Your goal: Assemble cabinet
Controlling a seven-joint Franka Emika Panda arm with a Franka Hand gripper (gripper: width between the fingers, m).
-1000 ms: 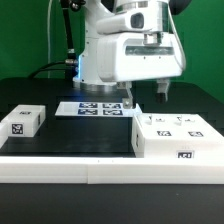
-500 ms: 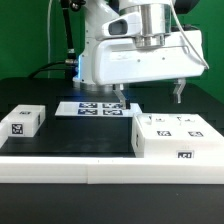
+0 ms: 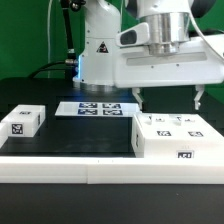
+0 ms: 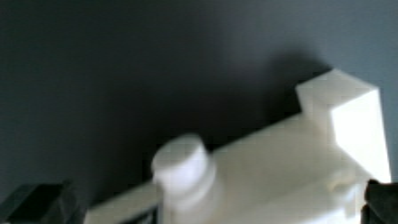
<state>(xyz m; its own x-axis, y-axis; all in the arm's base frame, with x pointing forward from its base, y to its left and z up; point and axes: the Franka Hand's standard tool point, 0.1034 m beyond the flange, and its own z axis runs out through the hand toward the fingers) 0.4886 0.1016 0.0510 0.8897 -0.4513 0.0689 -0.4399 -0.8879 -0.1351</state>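
The cabinet (image 3: 178,136), a large white box with tagged panels on its top and front, lies on the black table at the exterior view's right. My gripper (image 3: 169,98) hangs just above it, open wide and empty, with one finger (image 3: 140,98) over the box's far-left corner and the other (image 3: 198,98) over its right part. In the wrist view the cabinet (image 4: 329,140) shows blurred as a white body between my dark fingertips (image 4: 36,202), under the gripper (image 4: 205,205). A rounded white knob-like part (image 4: 178,168) stands out on it.
A smaller white tagged box (image 3: 22,120) lies at the exterior view's left. The marker board (image 3: 95,107) lies flat at the back, in front of the arm's base. A white rail (image 3: 60,165) runs along the table's front edge.
My gripper has moved toward the exterior view's right, from above the marker board to above the cabinet. Its fingers are still wide open.
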